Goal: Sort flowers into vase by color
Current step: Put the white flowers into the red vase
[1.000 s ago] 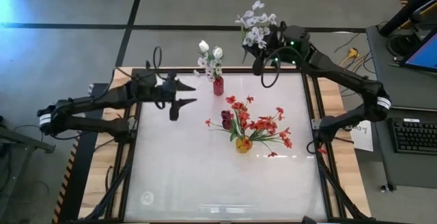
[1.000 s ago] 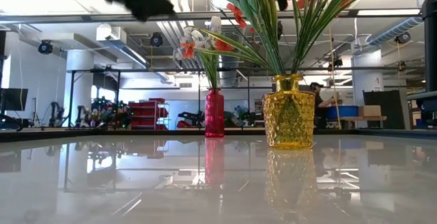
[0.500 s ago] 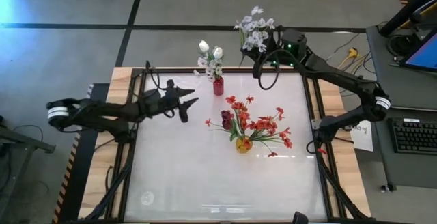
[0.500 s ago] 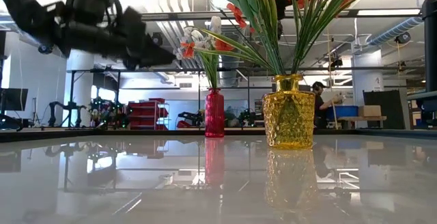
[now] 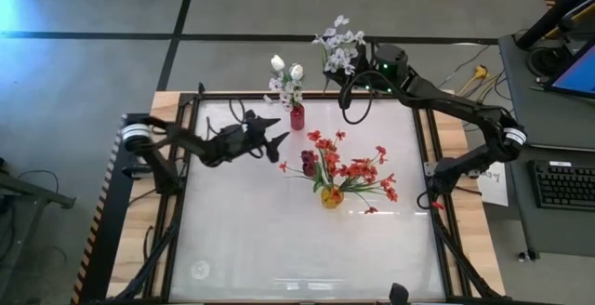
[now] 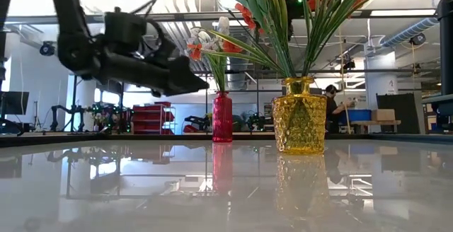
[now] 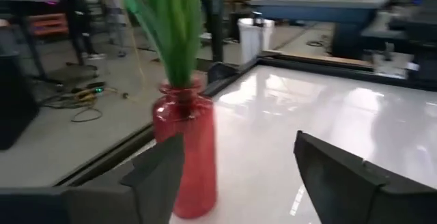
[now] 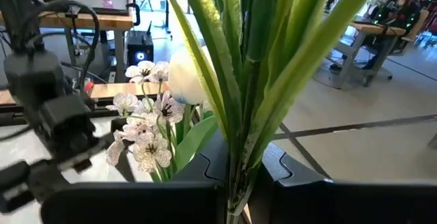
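Left hand (image 5: 276, 135) of mine hangs over the tabletop (image 5: 279, 240) with its fingers (image 7: 156, 176) spread wide, empty, just beside the red vase (image 5: 297, 117) of white tulips (image 5: 286, 66). Right hand (image 8: 235, 176) is clamped shut on green stems (image 8: 263, 80), holding a white blossom spray (image 5: 337, 45) above the tabletop's far edge. Red-orange blossoms and dark red tulips (image 5: 309, 163) stand in the yellow vase (image 6: 299, 116) mid-tabletop. No readable writing shows anywhere. My right fingertips are in plain sight around the stems.
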